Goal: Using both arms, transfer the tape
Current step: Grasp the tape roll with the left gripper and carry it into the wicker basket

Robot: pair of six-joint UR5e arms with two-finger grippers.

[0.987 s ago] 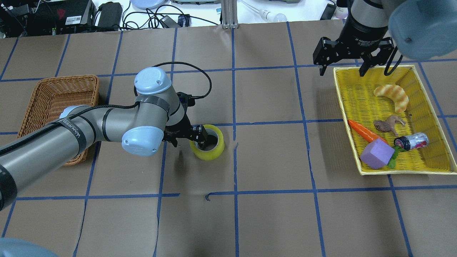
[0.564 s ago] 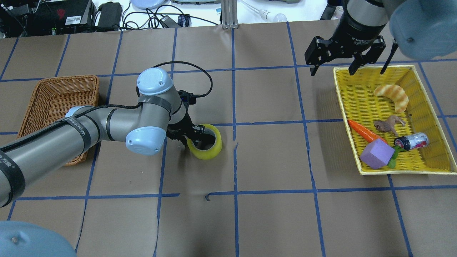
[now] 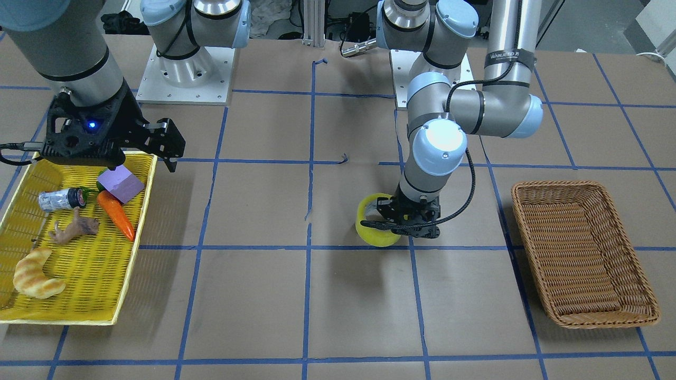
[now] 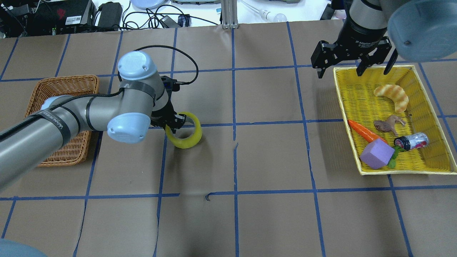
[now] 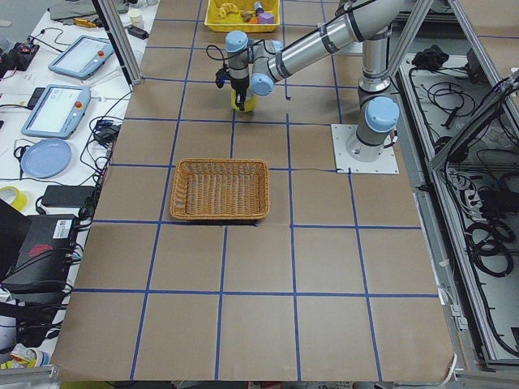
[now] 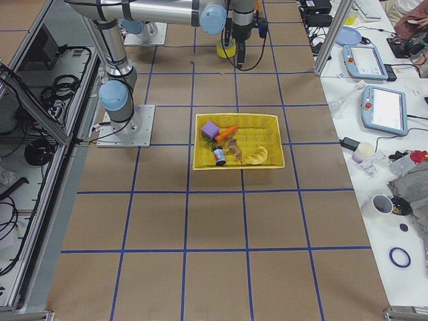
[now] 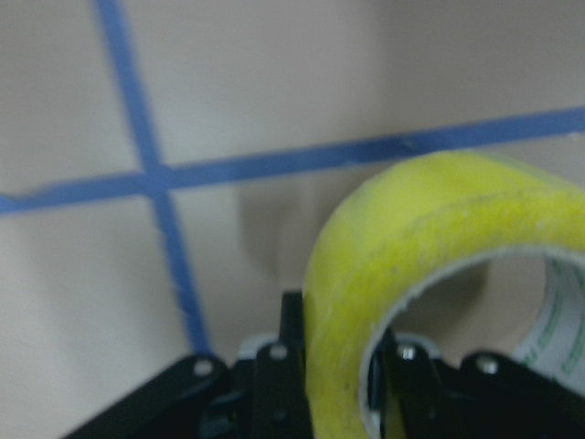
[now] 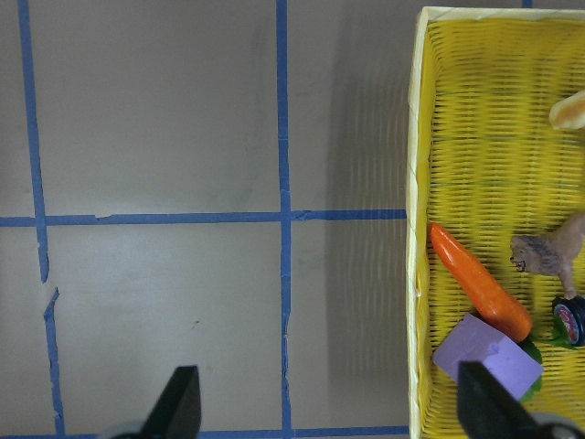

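The roll of tape [image 4: 182, 142] – a yellow ring – is pinched by the left gripper [image 4: 176, 122], whose fingers [image 7: 274, 370] are pressed together on the ring's wall, one outside and one inside the hole. The roll is held tilted, its open hole turned partly sideways, above a crossing of the blue lines [image 4: 234, 103] that are marked on the brown worktop [image 4: 275, 157]; whether its lower edge touches the worktop cannot be told. In the wrist view the roll is seen close up, with a shadow thrown on the worktop behind it. It is found near the wicker basket [image 4: 93, 81], which lies on the robot's left, and well apart from the yellow tray [image 4: 343, 103] on the robot's right. The right gripper [image 4: 340, 68] is spread wide with nothing between its fingers, and it is held above the tray's far inner corner – one finger over the bare worktop, the other over the tray. In the tray a croissant [image 4: 392, 95], a carrot [image 4: 366, 132], a purple block [image 4: 376, 154], a small toy animal [image 4: 387, 125] and a small bottle [image 4: 414, 140] are laid, the carrot touching the block.
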